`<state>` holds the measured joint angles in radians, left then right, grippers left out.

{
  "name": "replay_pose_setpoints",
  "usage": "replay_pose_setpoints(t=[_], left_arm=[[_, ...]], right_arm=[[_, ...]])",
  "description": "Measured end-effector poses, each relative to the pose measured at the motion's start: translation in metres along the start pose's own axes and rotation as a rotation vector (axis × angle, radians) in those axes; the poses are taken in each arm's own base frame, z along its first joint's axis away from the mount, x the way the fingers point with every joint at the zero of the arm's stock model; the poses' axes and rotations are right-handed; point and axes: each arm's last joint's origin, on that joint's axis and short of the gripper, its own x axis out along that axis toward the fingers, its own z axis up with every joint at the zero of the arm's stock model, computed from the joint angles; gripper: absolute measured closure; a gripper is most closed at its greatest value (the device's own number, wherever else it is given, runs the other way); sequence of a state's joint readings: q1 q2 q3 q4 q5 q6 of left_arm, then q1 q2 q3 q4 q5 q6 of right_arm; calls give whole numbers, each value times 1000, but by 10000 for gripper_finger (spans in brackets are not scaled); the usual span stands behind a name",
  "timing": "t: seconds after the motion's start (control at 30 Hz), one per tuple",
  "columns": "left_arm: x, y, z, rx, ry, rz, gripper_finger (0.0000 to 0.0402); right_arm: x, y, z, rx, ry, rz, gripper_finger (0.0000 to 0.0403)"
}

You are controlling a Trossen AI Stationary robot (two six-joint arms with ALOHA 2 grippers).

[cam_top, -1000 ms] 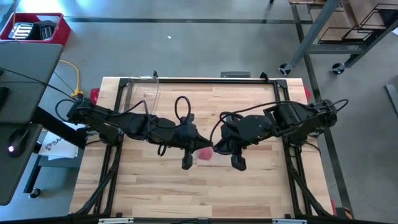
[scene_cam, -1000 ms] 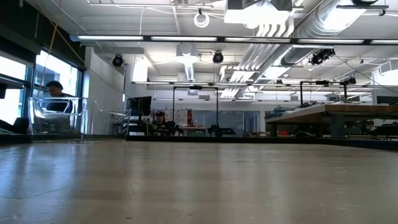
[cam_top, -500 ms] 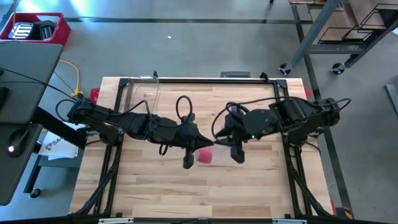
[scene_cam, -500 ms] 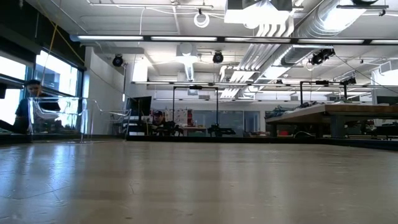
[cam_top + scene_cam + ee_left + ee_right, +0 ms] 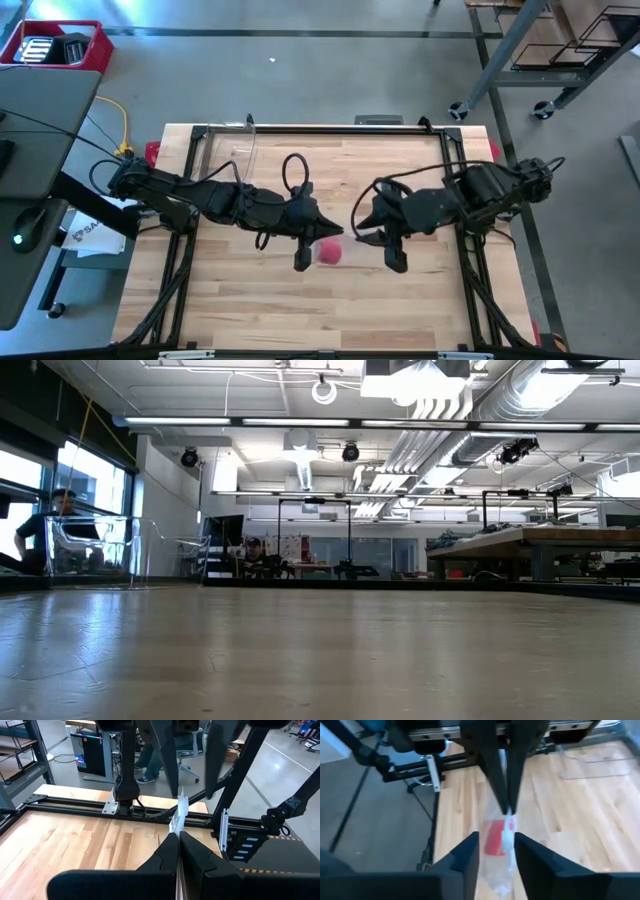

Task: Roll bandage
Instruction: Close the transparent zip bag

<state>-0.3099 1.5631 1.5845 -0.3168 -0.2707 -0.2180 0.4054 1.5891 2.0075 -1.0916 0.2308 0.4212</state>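
The bandage (image 5: 495,837) is a small red roll inside a crinkled clear plastic bag (image 5: 504,867). In the high view it shows as a red spot (image 5: 328,252) over the middle of the table. My left gripper (image 5: 177,842) is shut on the bag's top and shows in the right wrist view as two dark fingers (image 5: 509,780) above the bag. My right gripper (image 5: 496,840) is open, a finger on either side of the bag without touching it. In the high view it (image 5: 364,237) is just right of the bag. My left gripper pinches the bag's upper edge (image 5: 178,817) between its two shut fingers, and a strip of clear plastic sticks out past the fingertips. The bag hangs below the pinch (image 5: 508,817), with the red roll inside it, above the wooden table.
A clear plastic container (image 5: 246,150) stands at the table's far left and also shows in the low view (image 5: 95,550). Black rails (image 5: 320,128) frame the table. A person (image 5: 60,510) is in the room beyond it. Bare wood lies toward the near edge.
My right gripper has opened, let go of the bag and drawn back toward the table's right edge. The bag with the red roll stays hanging from my left gripper.
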Motion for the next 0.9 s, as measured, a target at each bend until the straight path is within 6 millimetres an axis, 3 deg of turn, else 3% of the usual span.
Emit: replay_pose_setpoints(t=[0.3, 0.7, 0.9], left_arm=[[0, 0, 0, 1, 2, 2, 401], [-1, 1, 0, -16, 0, 10, 396], [-1, 0, 0, -39, 7, -12, 341]], right_arm=[[6, 3, -6, -88, 51, -33, 378], [17, 5, -7, -62, 66, -53, 402], [17, 4, -7, -32, 55, -83, 402]])
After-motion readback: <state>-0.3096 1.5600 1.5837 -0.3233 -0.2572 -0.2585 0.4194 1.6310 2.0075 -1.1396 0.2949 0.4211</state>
